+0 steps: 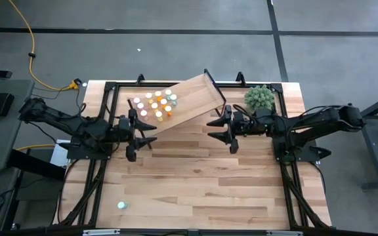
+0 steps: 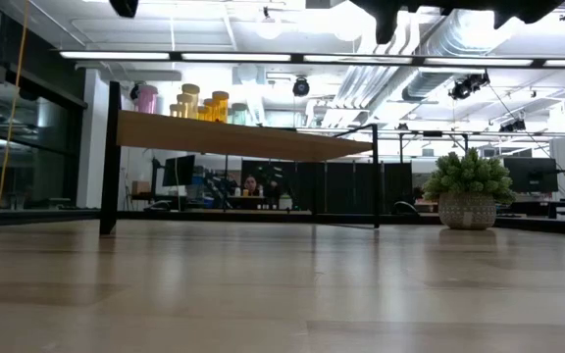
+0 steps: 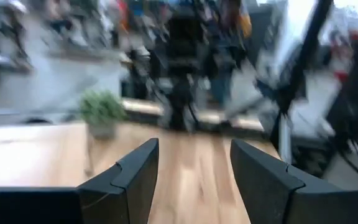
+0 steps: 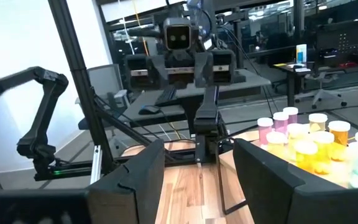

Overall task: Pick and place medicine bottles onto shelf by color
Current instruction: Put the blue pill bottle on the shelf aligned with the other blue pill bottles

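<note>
Teal, one stray bottle (image 1: 121, 205) lies alone on the tabletop (image 1: 202, 170), nearer the left gripper (image 1: 138, 133); both arms' jaws stand open, empty, right gripper (image 1: 223, 129) farther.

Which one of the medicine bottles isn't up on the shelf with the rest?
The lone pale teal bottle, standing on the tabletop near its front left corner. All the other bottles sit clustered on the shelf at the back.
</note>
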Available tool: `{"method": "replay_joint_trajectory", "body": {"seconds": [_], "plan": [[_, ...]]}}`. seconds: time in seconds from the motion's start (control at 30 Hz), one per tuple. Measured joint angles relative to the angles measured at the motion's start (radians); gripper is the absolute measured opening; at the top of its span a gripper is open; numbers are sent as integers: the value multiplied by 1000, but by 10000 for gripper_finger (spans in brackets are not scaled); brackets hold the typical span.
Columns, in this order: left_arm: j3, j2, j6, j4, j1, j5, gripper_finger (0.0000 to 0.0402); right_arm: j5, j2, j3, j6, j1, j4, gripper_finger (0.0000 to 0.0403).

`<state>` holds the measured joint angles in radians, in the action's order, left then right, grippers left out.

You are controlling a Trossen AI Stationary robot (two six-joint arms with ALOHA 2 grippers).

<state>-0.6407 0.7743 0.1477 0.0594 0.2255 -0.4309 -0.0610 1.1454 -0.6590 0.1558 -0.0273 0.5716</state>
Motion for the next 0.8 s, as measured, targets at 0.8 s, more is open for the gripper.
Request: {"method": "replay_joint_trajectory", "body": {"seconds": [0.8], "plan": [[-369, 628, 843, -948, 741, 333, 191, 31, 0, 0, 3, 0, -82, 183]]}}
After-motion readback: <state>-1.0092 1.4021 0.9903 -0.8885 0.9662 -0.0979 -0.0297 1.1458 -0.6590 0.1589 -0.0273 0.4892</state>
